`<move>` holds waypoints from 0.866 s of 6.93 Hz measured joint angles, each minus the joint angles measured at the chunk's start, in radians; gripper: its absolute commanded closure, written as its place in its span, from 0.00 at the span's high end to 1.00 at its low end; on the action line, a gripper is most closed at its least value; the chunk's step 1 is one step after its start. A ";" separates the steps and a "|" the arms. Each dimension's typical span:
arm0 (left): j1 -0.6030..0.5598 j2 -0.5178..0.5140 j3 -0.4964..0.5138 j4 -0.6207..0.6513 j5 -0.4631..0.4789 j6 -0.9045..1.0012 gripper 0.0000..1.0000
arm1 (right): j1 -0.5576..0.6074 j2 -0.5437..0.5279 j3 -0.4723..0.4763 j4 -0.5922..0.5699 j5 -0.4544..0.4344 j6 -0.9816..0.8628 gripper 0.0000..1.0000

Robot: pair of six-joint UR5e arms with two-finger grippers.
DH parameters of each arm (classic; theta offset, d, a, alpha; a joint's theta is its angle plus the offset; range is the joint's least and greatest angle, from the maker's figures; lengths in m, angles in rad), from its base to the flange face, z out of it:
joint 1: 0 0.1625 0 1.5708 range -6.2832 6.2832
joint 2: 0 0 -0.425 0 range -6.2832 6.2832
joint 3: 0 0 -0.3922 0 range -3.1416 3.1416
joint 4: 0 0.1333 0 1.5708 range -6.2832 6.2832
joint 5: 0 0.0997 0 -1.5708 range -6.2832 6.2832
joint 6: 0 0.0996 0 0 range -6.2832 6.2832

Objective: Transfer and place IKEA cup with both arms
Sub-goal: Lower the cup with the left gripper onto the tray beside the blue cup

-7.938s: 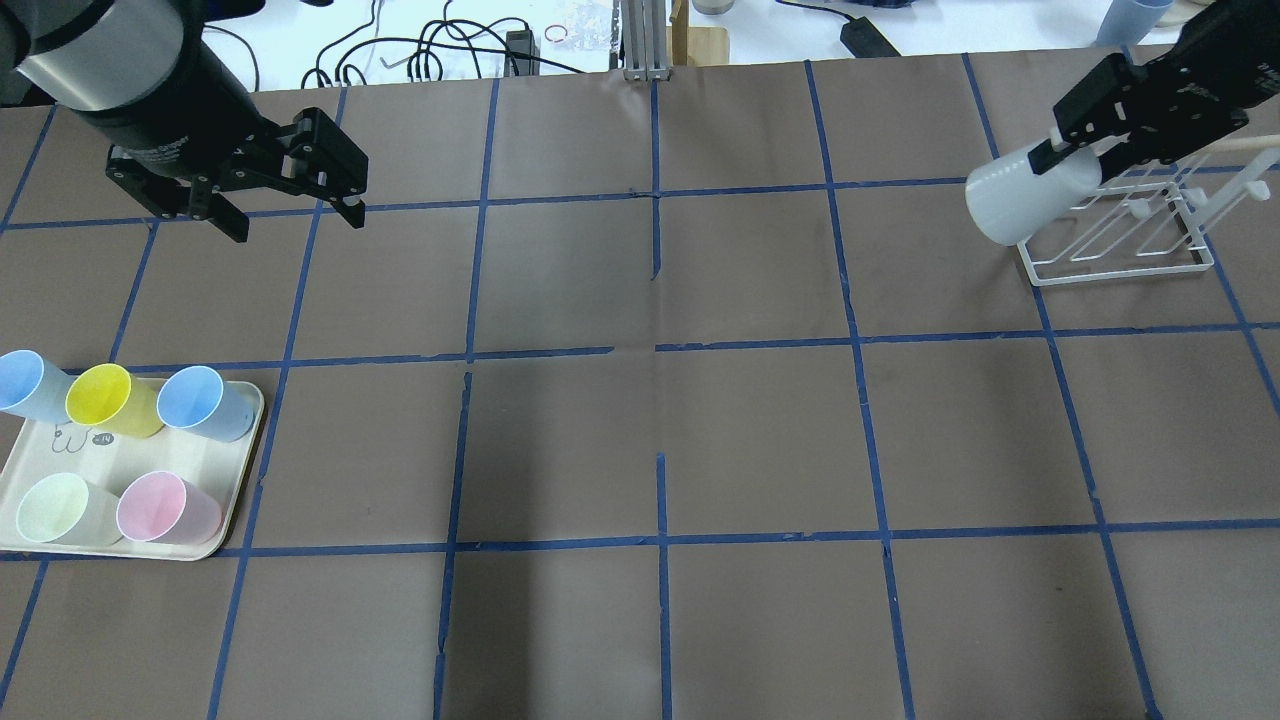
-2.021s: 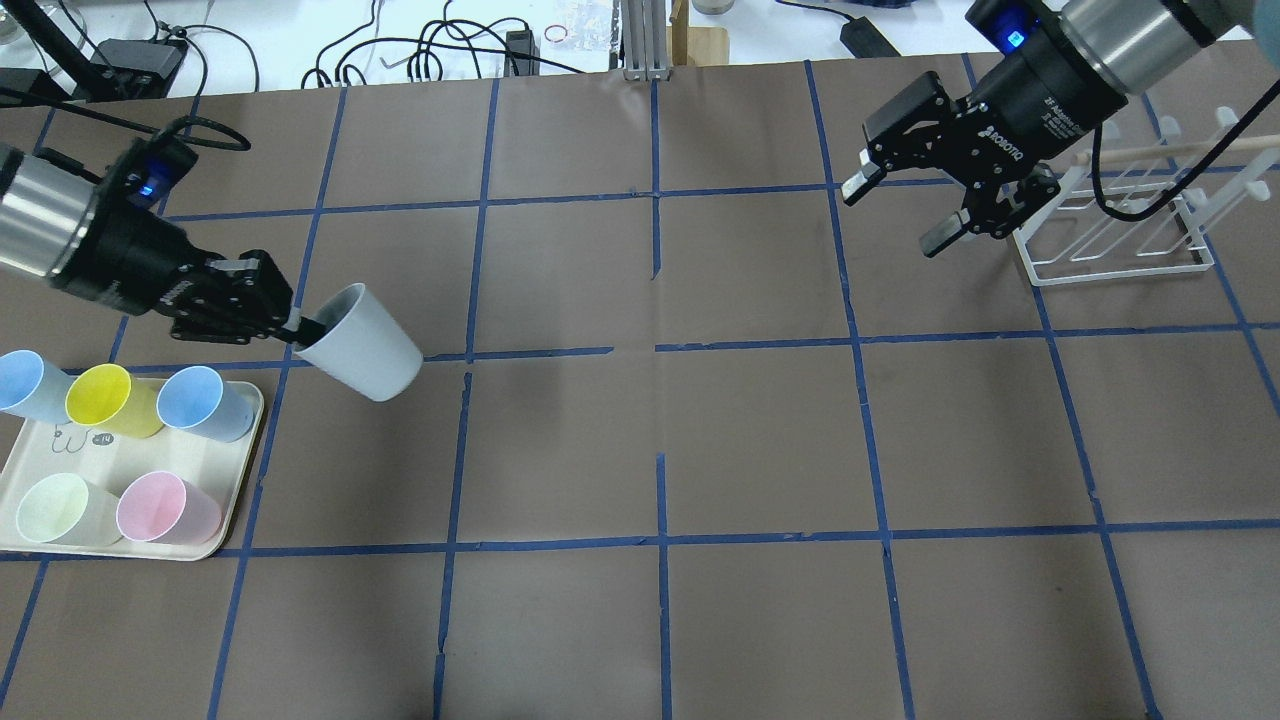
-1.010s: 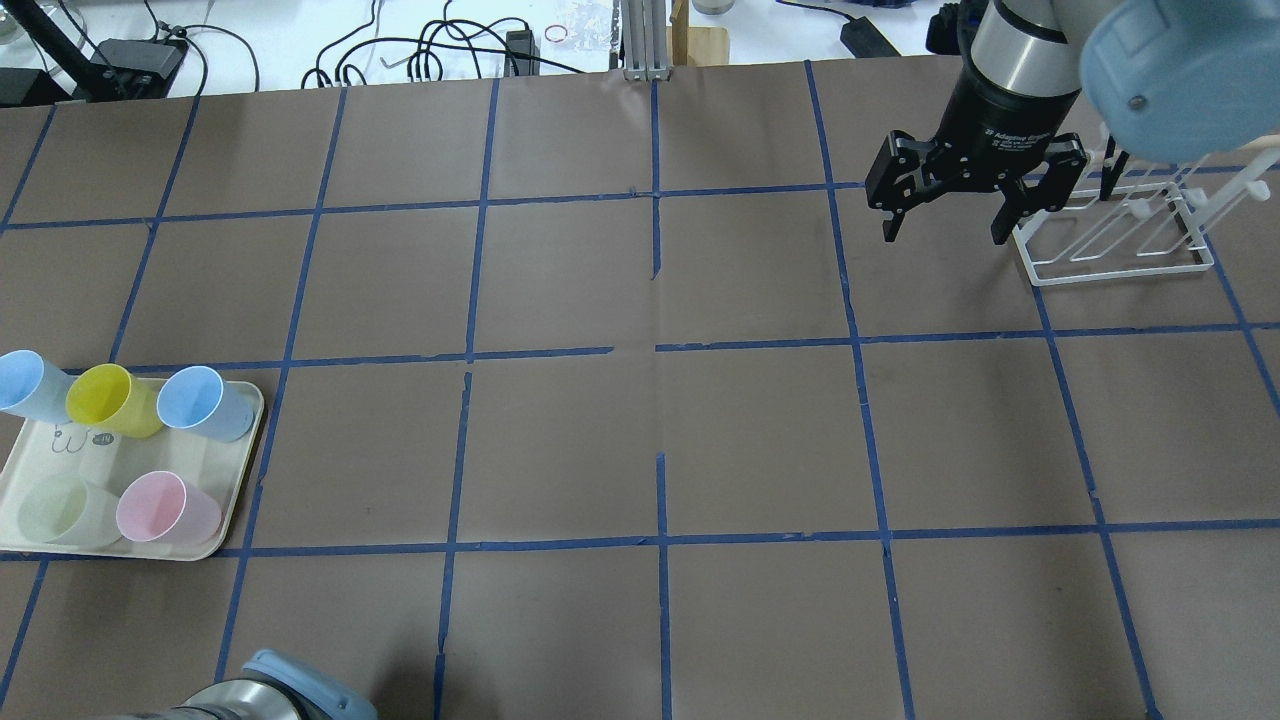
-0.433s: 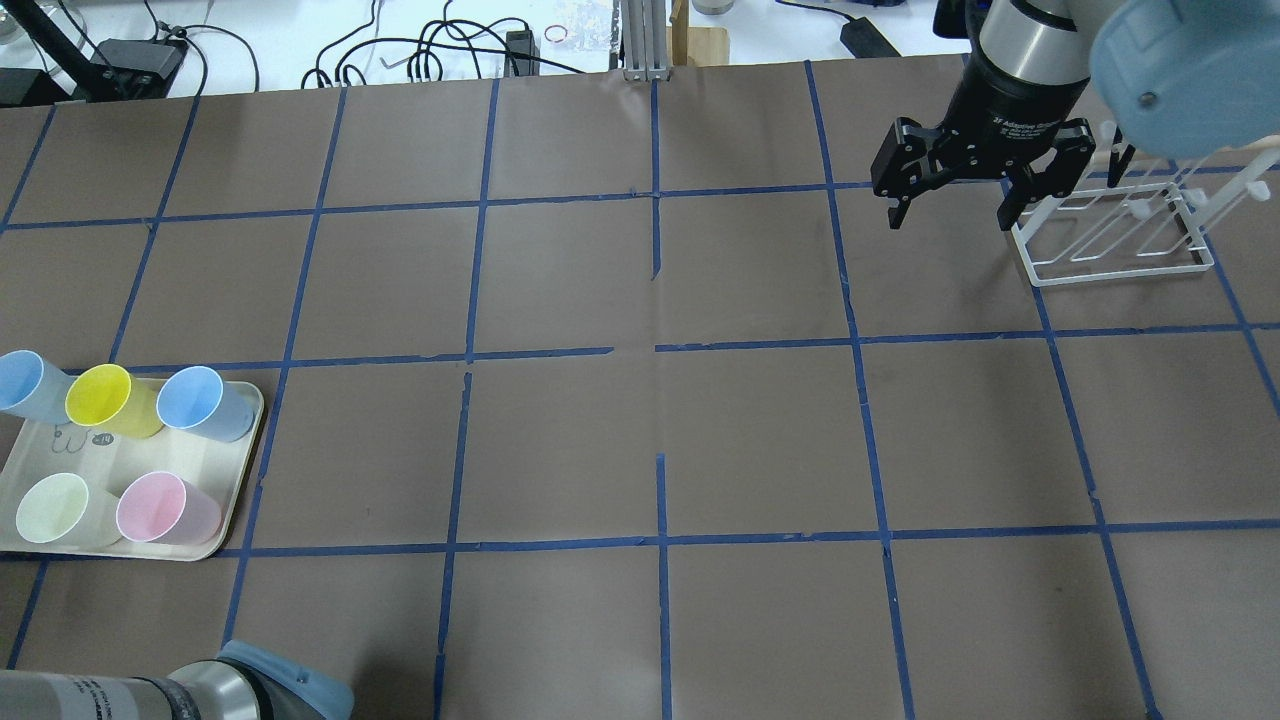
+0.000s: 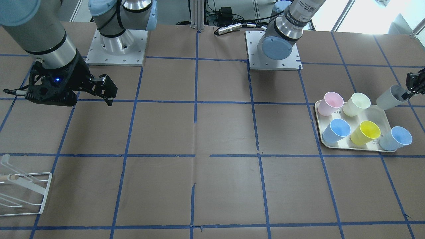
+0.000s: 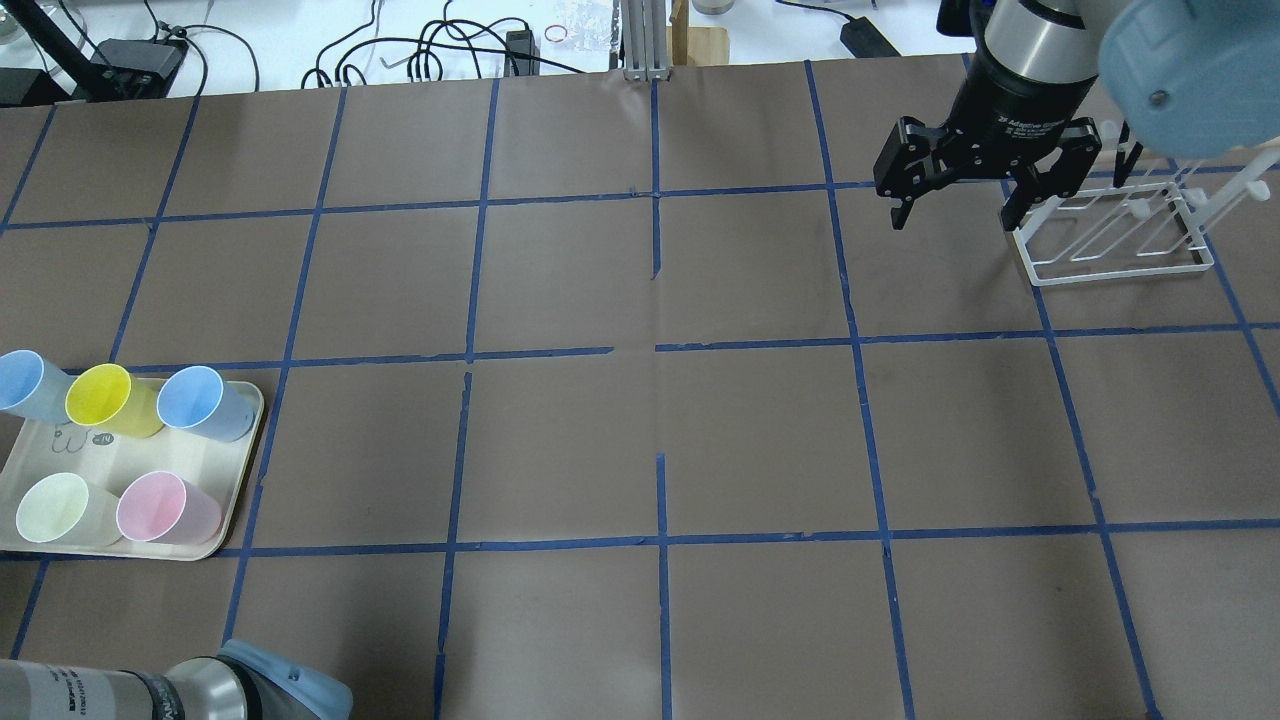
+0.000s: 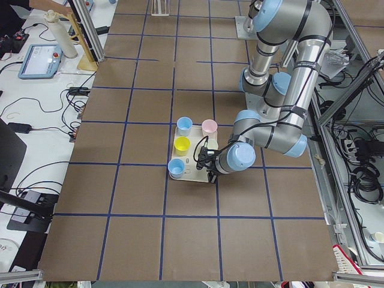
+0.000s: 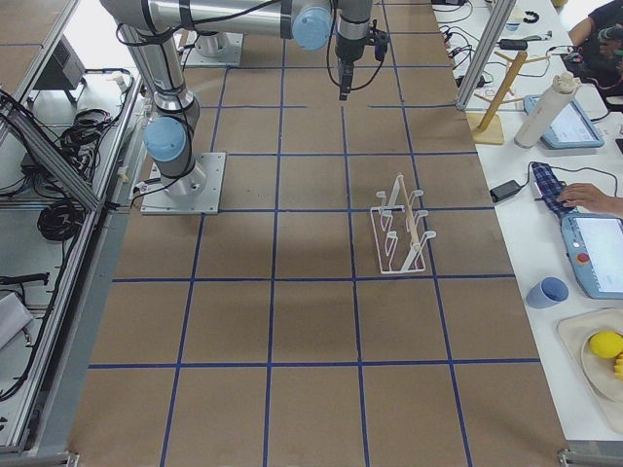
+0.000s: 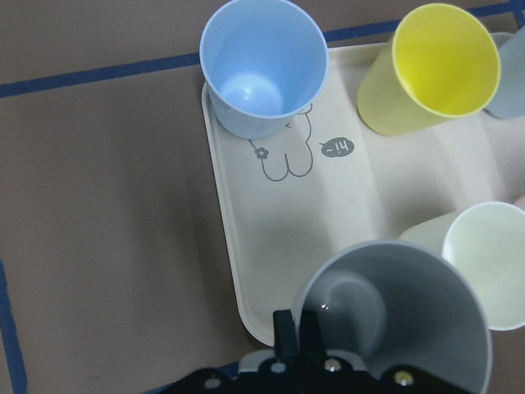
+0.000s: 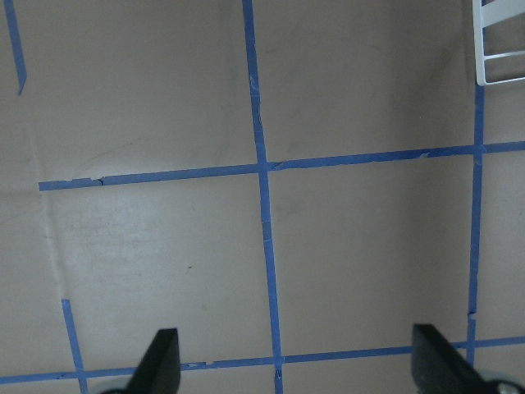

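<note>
Left claw (image 9: 297,335) clamped on rim of IKEA cup (image 9: 394,316), one finger inside, one outside; cup held tilted over the worktop (image 5: 215,132). Tray (image 9: 234,246) edge lies below this claw, cream cup (image 9: 490,263) just beside the held cup. Right claw (image 6: 953,220) fingers spread apart, gripping nothing, wire rack (image 6: 1120,268) beside it

"Hi" speech bubble (image 9: 335,148) on tray (image 9: 279,246)

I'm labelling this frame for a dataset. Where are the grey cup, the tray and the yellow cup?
grey cup (image 5: 387,98), front-facing view, its outer side wall.
tray (image 9: 277,240), left wrist view, bare floor below the drawing.
yellow cup (image 6: 100,397), overhead view, inside its open mouth.
</note>
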 measured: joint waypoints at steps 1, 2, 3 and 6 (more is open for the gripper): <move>0.000 -0.025 -0.004 0.043 -0.005 0.004 0.00 | 0.000 0.001 0.000 -0.001 0.001 0.000 1.00; 0.000 -0.044 -0.007 0.064 -0.007 0.005 0.00 | 0.000 0.004 0.000 -0.002 0.001 0.000 1.00; 0.000 -0.050 -0.008 0.070 -0.007 0.005 0.00 | 0.000 0.003 -0.001 -0.002 0.001 0.000 1.00; -0.003 -0.061 -0.024 0.074 -0.007 0.002 0.00 | -0.001 0.000 -0.002 -0.001 0.001 -0.001 1.00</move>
